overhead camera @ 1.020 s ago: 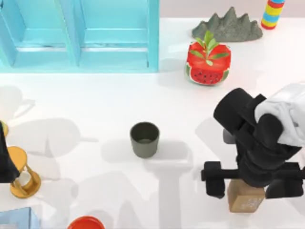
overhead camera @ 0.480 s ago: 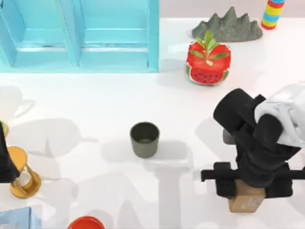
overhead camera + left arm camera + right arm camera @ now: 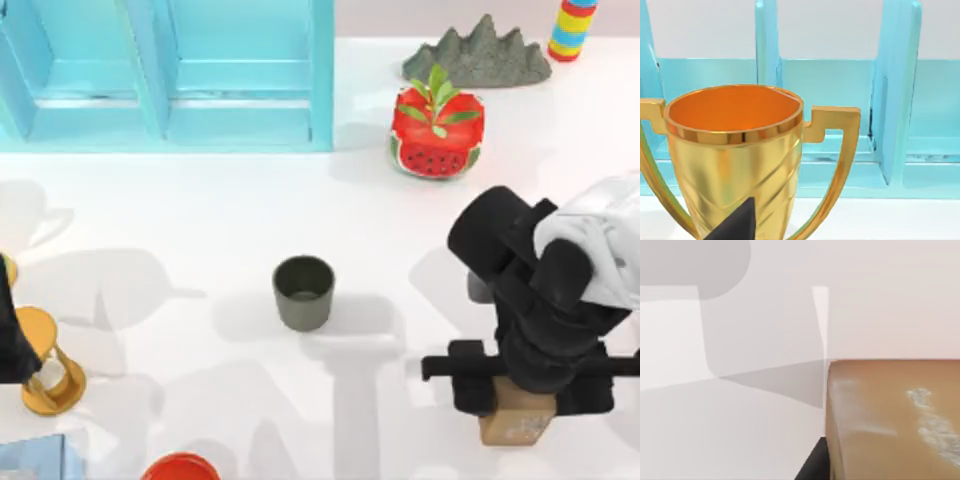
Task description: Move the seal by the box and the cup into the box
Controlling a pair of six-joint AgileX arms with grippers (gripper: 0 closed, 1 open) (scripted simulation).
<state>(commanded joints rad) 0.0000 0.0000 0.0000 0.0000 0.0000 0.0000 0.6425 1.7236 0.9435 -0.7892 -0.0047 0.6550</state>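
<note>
tan seal (image 3: 515, 422) one, gripped by right pincer (image 3: 530, 390), olive cup (image 3: 303, 291) one, left arm parked

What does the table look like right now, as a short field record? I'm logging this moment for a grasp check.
seal: tan-brown cuboid block, near the table's right front, under the right claw
right claw: fingers shut on the block's two sides
cup: dark olive-grey round cup, upright, mid-table, untouched
box: light blue compartmented box, back left, nothing inside
left arm: parked at left edge, beside a gold trophy
</note>
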